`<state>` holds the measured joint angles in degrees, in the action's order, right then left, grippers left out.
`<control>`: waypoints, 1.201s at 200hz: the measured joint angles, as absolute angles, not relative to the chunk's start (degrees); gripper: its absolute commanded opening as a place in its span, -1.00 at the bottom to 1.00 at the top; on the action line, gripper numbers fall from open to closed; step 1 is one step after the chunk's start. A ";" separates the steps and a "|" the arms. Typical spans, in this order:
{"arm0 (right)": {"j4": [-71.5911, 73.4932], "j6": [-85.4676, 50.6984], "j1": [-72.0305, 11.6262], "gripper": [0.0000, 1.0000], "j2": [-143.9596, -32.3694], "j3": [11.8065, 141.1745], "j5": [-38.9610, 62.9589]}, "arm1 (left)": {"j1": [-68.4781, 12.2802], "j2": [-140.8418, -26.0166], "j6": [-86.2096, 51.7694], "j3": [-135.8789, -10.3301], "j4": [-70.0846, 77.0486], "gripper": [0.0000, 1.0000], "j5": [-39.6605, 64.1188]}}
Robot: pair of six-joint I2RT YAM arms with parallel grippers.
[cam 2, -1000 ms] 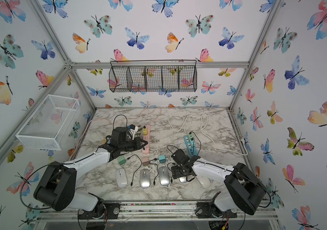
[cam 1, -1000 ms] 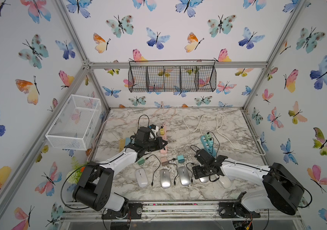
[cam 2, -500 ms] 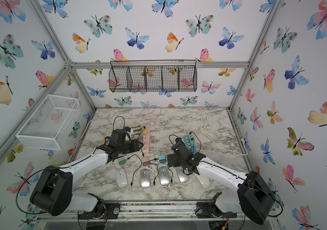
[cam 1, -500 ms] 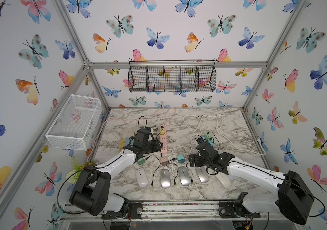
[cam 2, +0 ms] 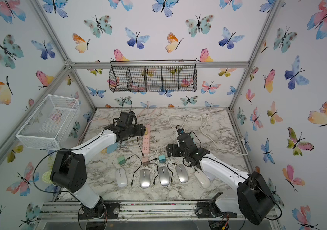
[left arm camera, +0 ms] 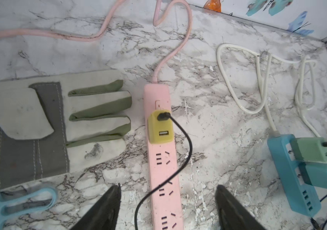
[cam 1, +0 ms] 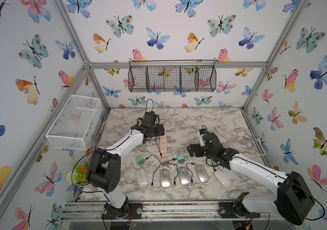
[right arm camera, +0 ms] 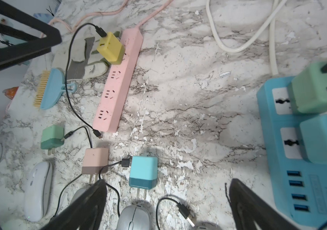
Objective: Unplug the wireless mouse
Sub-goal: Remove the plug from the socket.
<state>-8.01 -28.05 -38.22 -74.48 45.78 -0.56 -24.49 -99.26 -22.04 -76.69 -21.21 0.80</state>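
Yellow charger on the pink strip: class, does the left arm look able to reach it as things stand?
Probably yes. The left arm holds open jaws either side of the pink strip, just short of the yellow charger; only the charger's black cable crosses between.

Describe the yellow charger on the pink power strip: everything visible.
The yellow charger is a small, matte, plastic-looking block with rounded edges. It stands plugged into the pink power strip, in the socket nearest the strip's cord end, beside its switch. Its top face has two USB ports: one holds the plug of a black cable, the other is empty. Nothing else touches it; the open left gripper is apart from it.
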 measured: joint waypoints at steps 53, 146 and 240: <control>-7.75 -27.77 -37.08 0.82 -74.48 45.82 1.58 | -24.49 -109.12 -18.85 -85.62 -28.64 0.29 -0.82; -7.55 -27.81 -37.08 0.77 -75.94 45.82 4.47 | -24.49 -119.37 -16.84 -93.56 -30.61 -0.11 -1.21; -5.93 -27.99 -37.08 0.72 -77.67 45.82 5.89 | -24.40 -120.81 -16.91 -94.91 -30.74 -0.77 -1.23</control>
